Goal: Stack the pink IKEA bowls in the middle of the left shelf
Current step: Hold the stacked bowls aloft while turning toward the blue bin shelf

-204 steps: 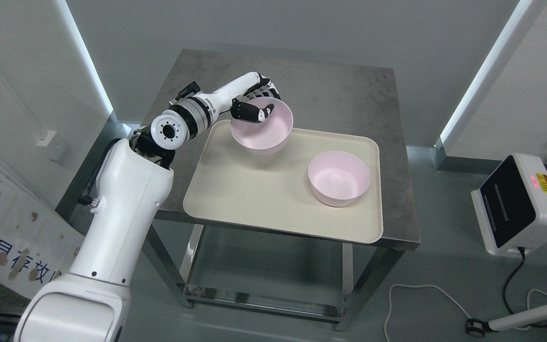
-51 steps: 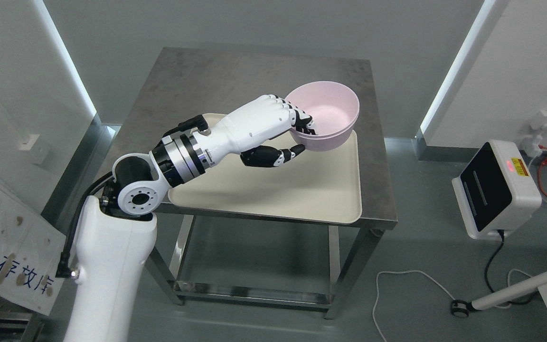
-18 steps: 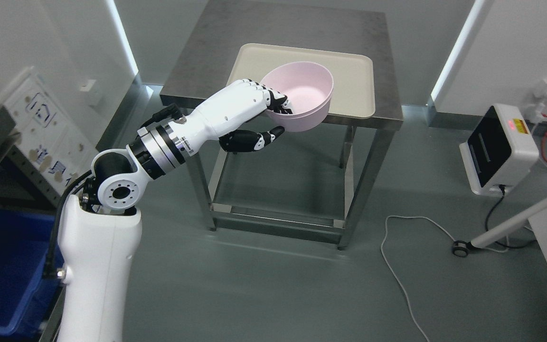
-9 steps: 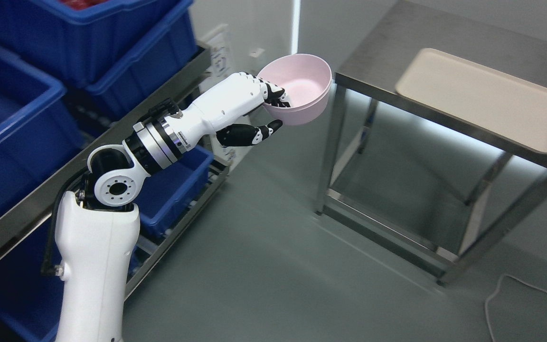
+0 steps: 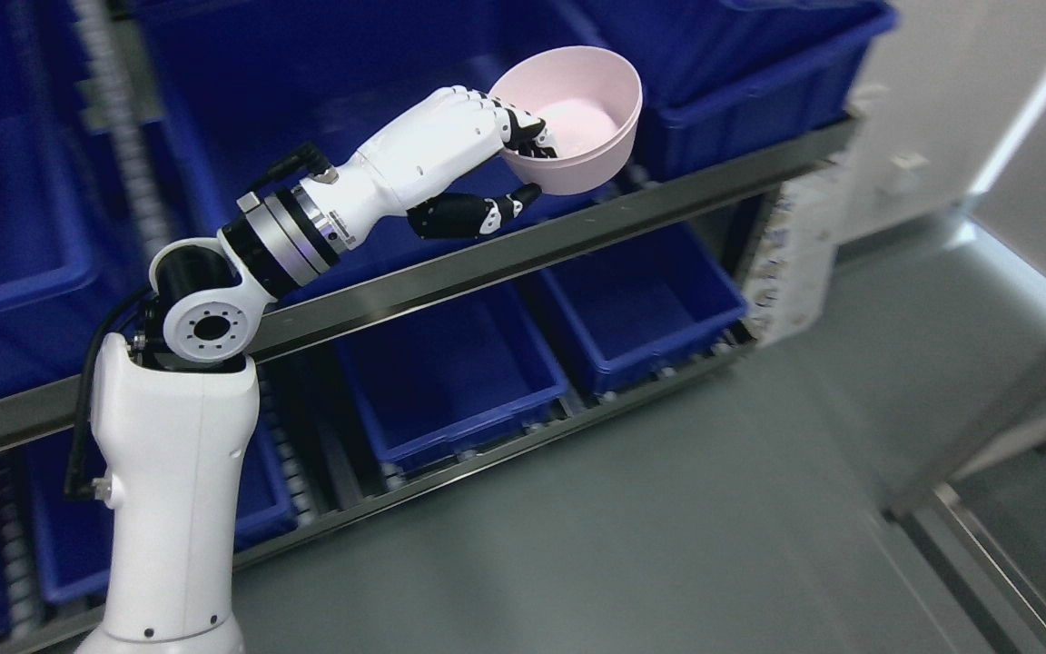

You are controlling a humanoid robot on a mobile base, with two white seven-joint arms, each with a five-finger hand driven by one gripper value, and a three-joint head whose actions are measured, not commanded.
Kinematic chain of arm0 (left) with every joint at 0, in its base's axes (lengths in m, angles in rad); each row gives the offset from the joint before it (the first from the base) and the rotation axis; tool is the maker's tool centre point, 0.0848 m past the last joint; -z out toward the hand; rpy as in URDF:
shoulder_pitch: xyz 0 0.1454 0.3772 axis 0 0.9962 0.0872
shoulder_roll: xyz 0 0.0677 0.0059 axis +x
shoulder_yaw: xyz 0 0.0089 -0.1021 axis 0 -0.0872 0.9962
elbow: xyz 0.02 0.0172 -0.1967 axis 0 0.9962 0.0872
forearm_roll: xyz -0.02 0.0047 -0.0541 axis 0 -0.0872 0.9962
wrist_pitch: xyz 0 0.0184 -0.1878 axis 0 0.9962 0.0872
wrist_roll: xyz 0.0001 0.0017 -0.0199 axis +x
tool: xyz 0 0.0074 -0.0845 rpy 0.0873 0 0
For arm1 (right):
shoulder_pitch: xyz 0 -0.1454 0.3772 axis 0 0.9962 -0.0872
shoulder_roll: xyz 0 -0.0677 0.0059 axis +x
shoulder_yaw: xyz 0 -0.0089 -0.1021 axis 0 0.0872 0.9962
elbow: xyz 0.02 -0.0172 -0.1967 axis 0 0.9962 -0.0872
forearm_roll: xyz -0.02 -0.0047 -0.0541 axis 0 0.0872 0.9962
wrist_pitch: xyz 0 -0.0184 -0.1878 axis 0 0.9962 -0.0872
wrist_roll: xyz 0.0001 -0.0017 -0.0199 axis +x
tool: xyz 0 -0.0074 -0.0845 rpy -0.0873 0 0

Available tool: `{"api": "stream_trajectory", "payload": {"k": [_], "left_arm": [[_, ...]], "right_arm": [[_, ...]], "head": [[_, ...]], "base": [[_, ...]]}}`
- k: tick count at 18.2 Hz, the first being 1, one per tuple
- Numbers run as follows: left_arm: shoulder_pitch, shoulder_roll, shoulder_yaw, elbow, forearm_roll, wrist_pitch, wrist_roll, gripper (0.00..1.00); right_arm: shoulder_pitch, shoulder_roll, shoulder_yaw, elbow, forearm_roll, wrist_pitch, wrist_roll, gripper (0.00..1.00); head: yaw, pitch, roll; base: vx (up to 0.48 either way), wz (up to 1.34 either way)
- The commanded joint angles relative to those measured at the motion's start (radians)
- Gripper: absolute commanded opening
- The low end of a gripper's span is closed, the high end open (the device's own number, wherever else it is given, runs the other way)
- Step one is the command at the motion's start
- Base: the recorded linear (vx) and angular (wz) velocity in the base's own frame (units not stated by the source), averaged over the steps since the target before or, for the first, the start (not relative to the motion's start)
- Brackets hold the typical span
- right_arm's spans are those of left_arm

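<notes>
**Bowl in hand, at the shelf, not yet set down**

Left hand [image 5: 487,150] is clamped on the pink bowl [image 5: 577,123]: fingers [image 5: 523,134] hooked over the near rim into the bowl, thumb [image 5: 473,216] pressed against the outside of its wall. Bowl is carried mouth-up, tilted a bit, in mid-air just above the steel shelf rail [image 5: 505,259] & in front of the blue bins [image 5: 741,64] on the level behind that rail. Whether one bowl or two nested ones is in the grip can't be told from here; no other pink bowl shows. More blue bins sit below the rail. Picture is motion-blurred.

Judgement: pick-up & carry look done. Left to do: reach past the rail, set the bowl down on the middle level, let go. No placed bowl seen yet, so task approx. halfway.
</notes>
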Motion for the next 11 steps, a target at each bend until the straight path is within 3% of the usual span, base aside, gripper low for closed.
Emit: {"api": "stream_trajectory", "payload": {"k": [1,7,11], "left_arm": [[-0.055,0.017,0.101,-0.003,-0.01,0.008,-0.005,0.02],[-0.113,0.069,0.132,0.049,-0.036,0.054,-0.007,0.02],[-0.139,0.159,0.128,0.144,-0.082,0.113,-0.008,0.02]], "right_arm": [[0.0,-0.017,-0.009,0.0,0.008,0.0,0.0,1.0],[0.0,-0.017,-0.009,0.0,0.008,0.0,0.0,1.0],[0.0,-0.017,-0.009,0.0,0.008,0.0,0.0,1.0]], "head": [[0.0,0.0,0.0],[0.0,0.0,0.0],[0.0,0.0,0.0]], "base": [[-0.078,1.35],[0.017,1.08],[0.093,0.48]]}}
